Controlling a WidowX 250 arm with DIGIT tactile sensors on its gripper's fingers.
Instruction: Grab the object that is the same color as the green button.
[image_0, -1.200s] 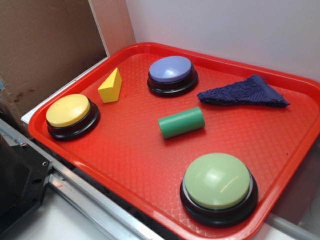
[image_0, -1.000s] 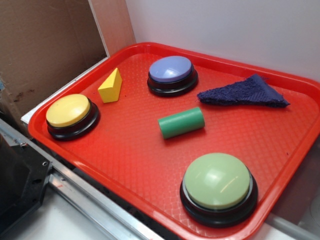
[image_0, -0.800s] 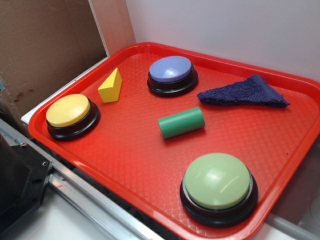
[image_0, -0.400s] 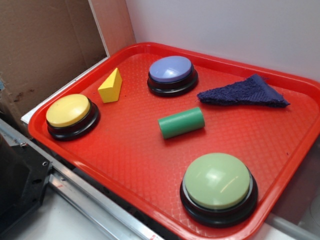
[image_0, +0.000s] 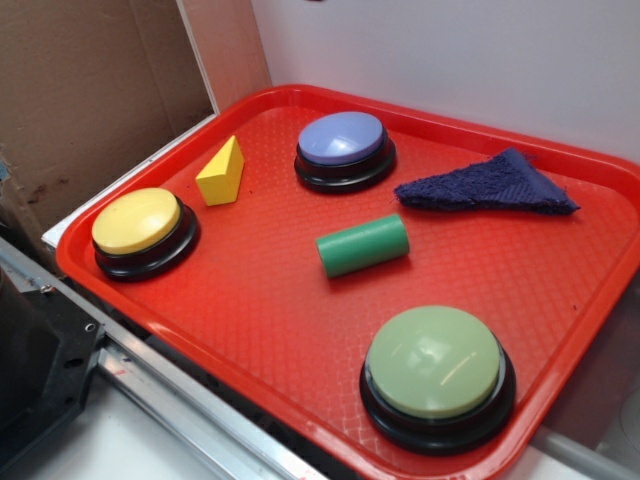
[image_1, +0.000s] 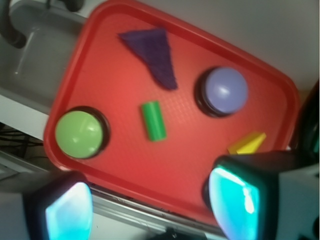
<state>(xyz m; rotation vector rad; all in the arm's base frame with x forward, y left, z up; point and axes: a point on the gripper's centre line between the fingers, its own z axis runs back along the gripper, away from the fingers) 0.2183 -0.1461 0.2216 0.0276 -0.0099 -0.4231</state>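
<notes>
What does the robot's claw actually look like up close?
Only the wrist view shows it: the claw has two chunky dark fingers with rounded corners, whose inner faces glow bright cyan-turquoise. The image is blurry, so finer markings can't be made out.

Bright, even indoor light in the exterior view; sharp focus, soft short shadows under the green cylinder (image_0: 362, 244) and buttons, faint sheen on the green button (image_0: 433, 361) dome and red tray (image_0: 250, 300). Wrist view softer, slightly blurred throughout; hand (image_1: 150, 205) fingertips (image_1: 235, 197) out of focus, glowing cyan at the bottom edge.
</notes>
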